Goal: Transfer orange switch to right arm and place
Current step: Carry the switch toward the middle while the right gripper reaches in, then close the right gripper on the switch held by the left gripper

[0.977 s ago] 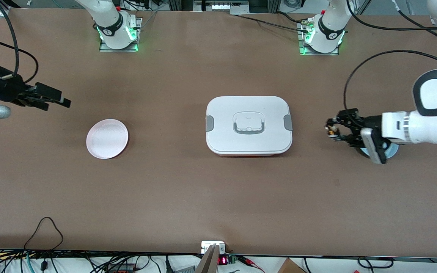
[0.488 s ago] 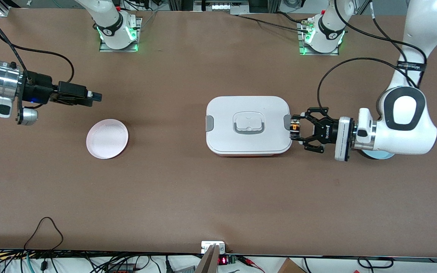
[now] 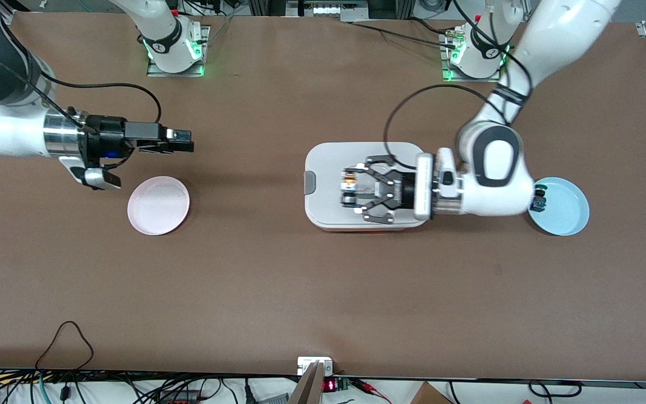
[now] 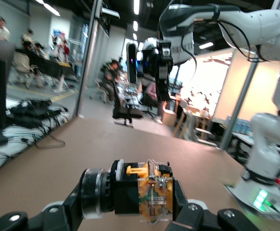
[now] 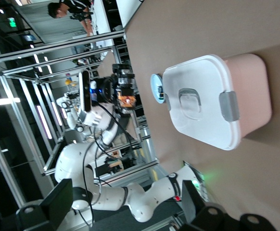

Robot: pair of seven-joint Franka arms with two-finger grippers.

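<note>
Left gripper, mid-frame above the lunch box, clamps the orange switch; the open right gripper, upper left, could misalign at handover and drop it.

Front cam sits high, looking down across the whole table at both bases. Left wrist cam looks level along its arm, tight on its claw. Right wrist cam's further out. All but the left wrist cam catch the lidded box.

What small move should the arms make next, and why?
Probably the right gripper, open above the pink plate, should close the gap toward the left gripper, which holds the orange switch over the lunch box, since they remain far apart.
</note>
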